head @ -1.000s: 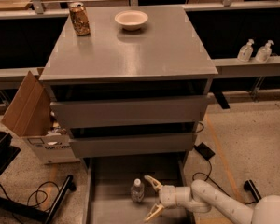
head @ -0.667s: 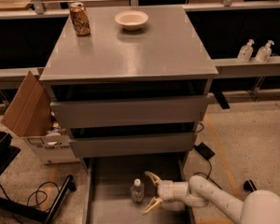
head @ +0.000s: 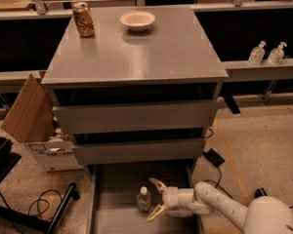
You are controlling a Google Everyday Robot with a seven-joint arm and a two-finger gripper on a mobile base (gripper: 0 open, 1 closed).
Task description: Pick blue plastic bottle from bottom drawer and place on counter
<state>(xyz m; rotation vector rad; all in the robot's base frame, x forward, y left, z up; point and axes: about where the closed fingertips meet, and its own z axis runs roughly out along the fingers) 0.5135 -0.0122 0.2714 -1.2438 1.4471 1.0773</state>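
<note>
Jaws are spread wide, low in the bottom drawer (head: 115,194), opening toward 9 o'clock, evidently to straddle the upright blue plastic bottle (head: 143,199) standing just beside them, not yet gripped.

Your arm (head: 219,207) is smooth, rounded and white. Your gripper (head: 151,200), down in the bottom drawer (head: 117,189), has two curved, tan fingers (head: 157,185).
</note>
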